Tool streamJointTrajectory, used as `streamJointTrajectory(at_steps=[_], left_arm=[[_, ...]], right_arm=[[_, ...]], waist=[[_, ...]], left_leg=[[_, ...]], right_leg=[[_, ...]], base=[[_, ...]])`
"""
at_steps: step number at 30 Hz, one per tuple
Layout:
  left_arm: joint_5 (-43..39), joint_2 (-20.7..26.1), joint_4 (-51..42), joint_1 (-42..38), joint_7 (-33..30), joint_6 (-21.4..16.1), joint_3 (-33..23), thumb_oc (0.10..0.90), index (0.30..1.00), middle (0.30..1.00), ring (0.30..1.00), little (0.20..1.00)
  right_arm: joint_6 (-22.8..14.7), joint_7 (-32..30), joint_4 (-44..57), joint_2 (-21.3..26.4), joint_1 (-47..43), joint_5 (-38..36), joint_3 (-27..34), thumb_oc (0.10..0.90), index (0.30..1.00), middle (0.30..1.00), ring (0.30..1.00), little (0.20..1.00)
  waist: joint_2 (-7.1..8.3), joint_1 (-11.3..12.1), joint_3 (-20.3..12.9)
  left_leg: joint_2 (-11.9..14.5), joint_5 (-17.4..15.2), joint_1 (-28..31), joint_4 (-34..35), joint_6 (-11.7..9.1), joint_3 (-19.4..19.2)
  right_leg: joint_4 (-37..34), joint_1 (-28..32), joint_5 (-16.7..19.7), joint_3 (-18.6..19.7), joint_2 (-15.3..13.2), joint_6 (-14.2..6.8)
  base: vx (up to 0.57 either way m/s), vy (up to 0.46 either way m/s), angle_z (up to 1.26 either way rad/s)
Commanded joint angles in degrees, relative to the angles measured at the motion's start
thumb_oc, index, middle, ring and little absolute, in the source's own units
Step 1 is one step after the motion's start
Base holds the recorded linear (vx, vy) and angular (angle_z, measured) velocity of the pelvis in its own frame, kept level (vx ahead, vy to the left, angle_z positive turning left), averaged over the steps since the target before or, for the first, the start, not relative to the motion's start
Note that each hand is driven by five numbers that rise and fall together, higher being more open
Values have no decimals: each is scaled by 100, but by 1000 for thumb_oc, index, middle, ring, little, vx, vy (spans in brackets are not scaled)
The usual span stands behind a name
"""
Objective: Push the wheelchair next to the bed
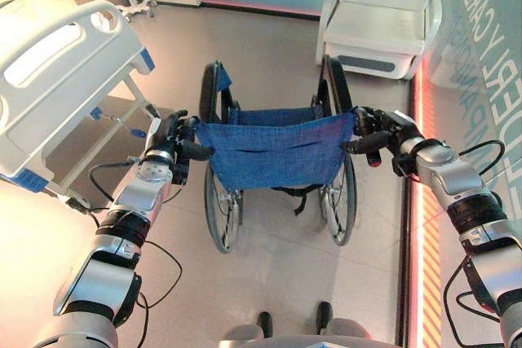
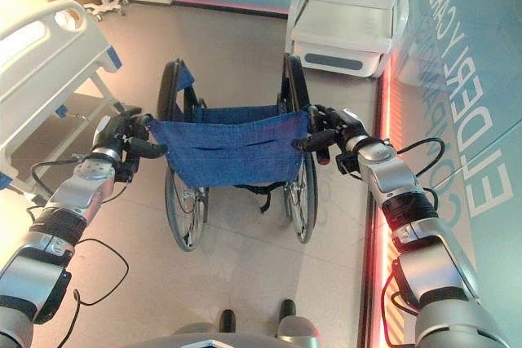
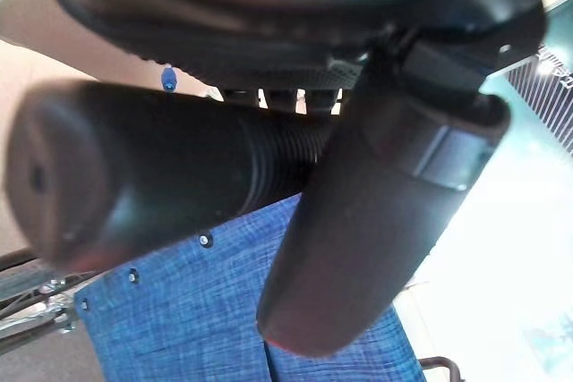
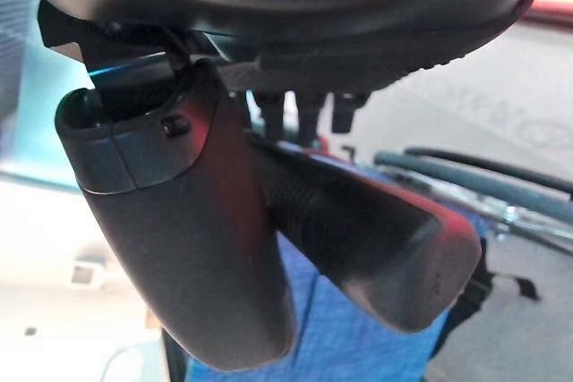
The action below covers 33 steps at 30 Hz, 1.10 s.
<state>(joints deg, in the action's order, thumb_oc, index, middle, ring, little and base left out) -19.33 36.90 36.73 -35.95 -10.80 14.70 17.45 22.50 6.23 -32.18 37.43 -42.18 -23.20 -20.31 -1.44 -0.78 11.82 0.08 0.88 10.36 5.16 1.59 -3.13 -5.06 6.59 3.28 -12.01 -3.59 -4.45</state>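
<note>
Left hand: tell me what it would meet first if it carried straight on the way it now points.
The left hand, open at the wheelchair's left push handle, points ahead past the hospital bed's footboard. Bare floor follows; depth is unclear, but the bed frame looks closest.

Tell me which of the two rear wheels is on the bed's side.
The wheel below the left hand, on the robot's left: the bed stands on that side, whereas the other wheel faces the white armchair side.

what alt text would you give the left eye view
Seen from above, the left hand and right hand are each open at a push handle of a wheelchair with a blue sling back. A white bed stands to its left, a white chair ahead.
</note>
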Motion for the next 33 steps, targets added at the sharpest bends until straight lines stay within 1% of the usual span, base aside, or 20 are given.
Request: streamJointTrajectory(at_steps=[1,3,4,5,7,9,11,12,14,17,20,23,25,28,30,33], left_arm=[[1049,935,752,231,-93,925,-312,800,900,900,900,900],[1411,1070,587,264,218,1392,-245,800,900,900,900,900],[1428,1079,578,264,242,1423,-244,800,900,900,900,900],[1499,1135,552,261,337,1536,-236,800,900,900,900,900],[1720,1278,536,239,746,1781,-187,800,900,900,900,900],[1805,1305,524,249,903,1851,-177,800,900,900,900,900],[2008,1343,516,237,1130,2000,-139,800,900,900,900,900],[2025,1354,530,236,1146,2012,-118,800,900,900,900,900],[2133,1426,569,168,1338,2115,-13,800,900,900,900,900],[2330,1430,621,107,1522,2211,87,800,900,900,900,900],[2612,1425,771,-34,1804,2407,250,800,900,900,900,900],[2665,1404,946,-127,1813,2500,353,800,900,900,900,900],[2538,1372,1086,-226,1770,2563,451,800,900,900,900,900],[2332,1300,1227,-277,1606,2548,496,800,900,900,900,900],[1890,1200,1300,-254,1084,2353,449,800,900,900,900,900],[1688,1055,1291,-147,828,2187,356,800,900,900,900,900]], right_arm=[[790,66,-91,558,531,215,-137,800,900,900,900,900],[1178,180,172,679,538,605,-126,800,900,900,900,900],[1197,197,187,688,540,623,-121,800,900,900,900,900],[1303,288,242,731,531,754,-118,800,900,900,900,900],[1573,626,379,830,518,1077,-138,800,900,900,900,900],[1659,802,440,847,534,1160,-160,800,900,900,900,900],[1814,1235,480,878,547,1454,-207,800,900,900,900,900],[1845,1329,472,891,544,1512,-249,800,900,900,900,900],[1882,1572,417,926,495,1477,-376,800,900,900,900,900],[1917,1545,320,890,487,1327,-461,800,900,900,900,900],[1975,1538,-15,813,372,1302,-570,800,900,900,900,900],[1946,1587,-289,772,264,1412,-658,800,900,900,900,900],[1927,1613,-526,722,144,1468,-751,800,900,900,900,900],[1922,1649,-770,634,25,1535,-836,800,900,900,900,900],[1931,1617,-951,528,-22,1573,-907,800,900,900,900,900],[1899,1553,-1069,408,27,1618,-918,800,900,900,900,900]], waist=[[196,212,-12],[183,216,24],[183,217,26],[181,217,35],[172,213,66],[172,216,67],[173,214,63],[172,217,58],[177,226,50],[188,242,29],[191,280,4],[189,297,-6],[185,315,-6],[181,332,-11],[183,351,-15],[188,374,-22]], left_leg=[[-269,-395,-379,-458,-5,-76],[-271,-401,-410,-475,10,-73],[-271,-400,-410,-475,11,-72],[-274,-400,-411,-470,12,-68],[-279,-404,-415,-473,26,-68],[-282,-404,-416,-474,30,-65],[-287,-399,-413,-465,32,-66],[-288,-398,-414,-464,33,-67],[-289,-394,-402,-448,38,-71],[-294,-400,-409,-463,45,-72],[-297,-399,-415,-463,42,-59],[-297,-405,-409,-472,44,-60],[-298,-411,-413,-501,41,-63],[-302,-420,-421,-542,36,-62],[-308,-423,-417,-551,31,-50],[-309,-425,-423,-571,19,-37]], right_leg=[[716,-44,-679,-109,-15,125],[726,-72,-669,-101,-16,116],[725,-72,-668,-101,-15,116],[724,-76,-666,-99,-11,112],[729,-86,-663,-91,-2,107],[725,-82,-665,-91,3,109],[708,-71,-663,-93,15,114],[701,-68,-661,-95,18,114],[680,-51,-655,-111,25,118],[677,-43,-660,-115,29,124],[662,-29,-663,-137,35,126],[655,-12,-670,-148,35,133],[664,-1,-679,-166,26,139],[683,5,-690,-165,22,148],[682,19,-696,-162,23,154],[687,29,-708,-170,18,166]], base=[[0,0,0],[-19,-4,0],[0,0,0],[0,0,0],[0,0,0],[0,0,0],[0,0,0],[0,0,0],[0,0,0],[0,0,0],[0,0,0],[0,0,0],[19,-4,3],[7,-1,1],[0,0,0],[4,2,1]])
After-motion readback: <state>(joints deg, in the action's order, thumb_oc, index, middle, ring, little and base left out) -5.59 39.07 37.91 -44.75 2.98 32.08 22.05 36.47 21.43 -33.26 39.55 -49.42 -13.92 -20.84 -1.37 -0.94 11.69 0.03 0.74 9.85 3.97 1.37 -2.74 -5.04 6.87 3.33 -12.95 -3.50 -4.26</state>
